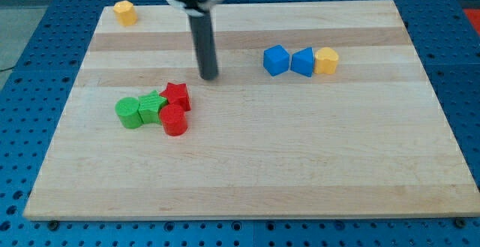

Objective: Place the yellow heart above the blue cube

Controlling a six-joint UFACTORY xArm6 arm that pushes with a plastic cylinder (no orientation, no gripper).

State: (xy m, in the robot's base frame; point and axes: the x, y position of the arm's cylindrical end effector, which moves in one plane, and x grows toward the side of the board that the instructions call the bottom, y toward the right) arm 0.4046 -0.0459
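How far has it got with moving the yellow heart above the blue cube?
Nothing looks done. The yellow heart sits right of two blue blocks, touching one, not above the blue cube. My tip stands left of them, touching nothing. The whole push remains.

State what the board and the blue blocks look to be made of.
Board: looks like pale wood, matte, with lengthwise grain stripes. Blue blocks: probably plastic, uniform saturated colour with faint sheen on the facets. My tip touches neither block.
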